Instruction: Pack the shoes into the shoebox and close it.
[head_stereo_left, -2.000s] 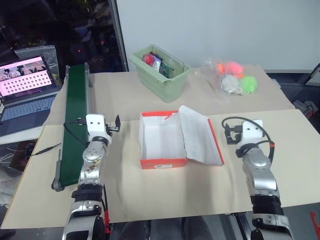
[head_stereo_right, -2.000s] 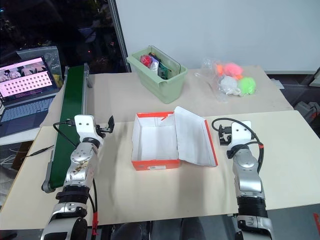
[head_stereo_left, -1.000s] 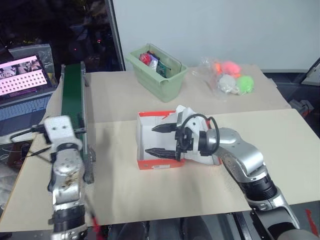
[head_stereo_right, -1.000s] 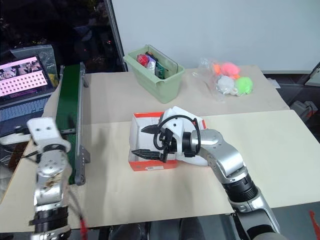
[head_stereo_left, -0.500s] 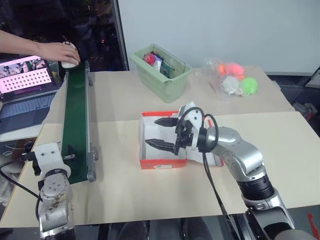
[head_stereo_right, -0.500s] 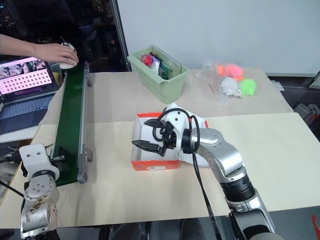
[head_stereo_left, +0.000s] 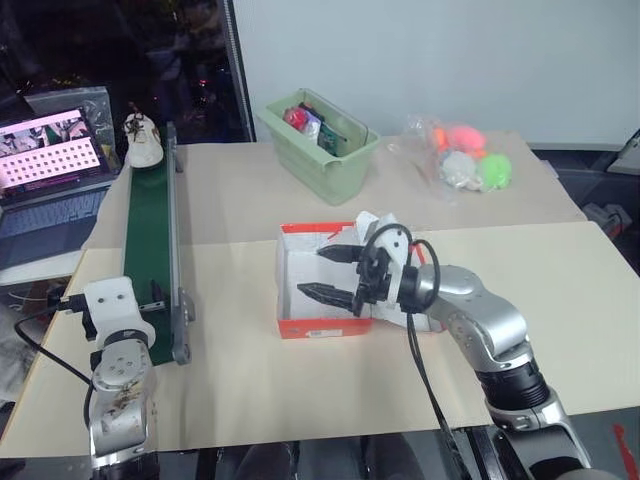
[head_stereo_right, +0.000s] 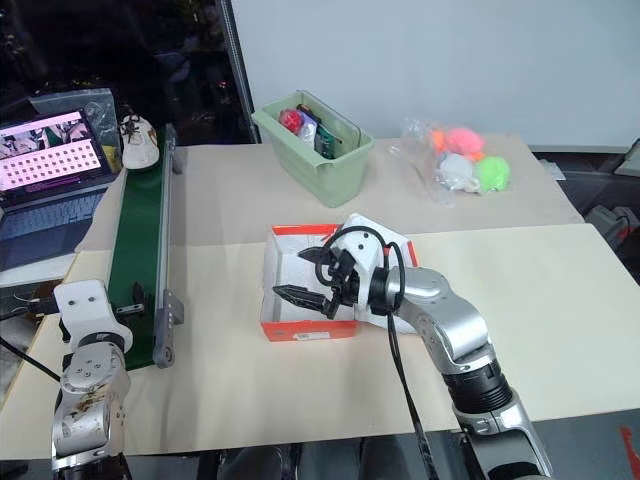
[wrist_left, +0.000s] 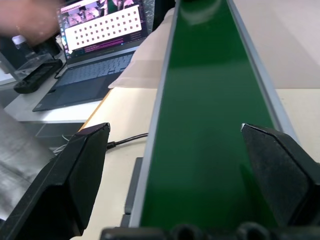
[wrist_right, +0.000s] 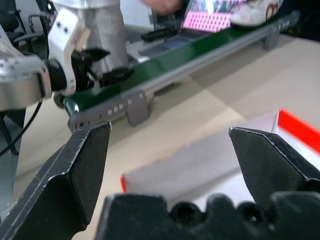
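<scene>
Right gripper (head_stereo_left: 332, 272): we're spread wide, empty, over the box (head_stereo_left: 322, 325)
Left gripper (wrist_left: 185, 175): wide, empty, at the belt (head_stereo_left: 150, 240)
Shoe (head_stereo_left: 142, 142): belt's far end

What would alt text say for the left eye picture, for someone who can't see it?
A robot's open right gripper hovers over an open, empty red shoebox on a tan table. A small white shoe sits at the far end of a green conveyor belt, with the left gripper near its close end.
</scene>
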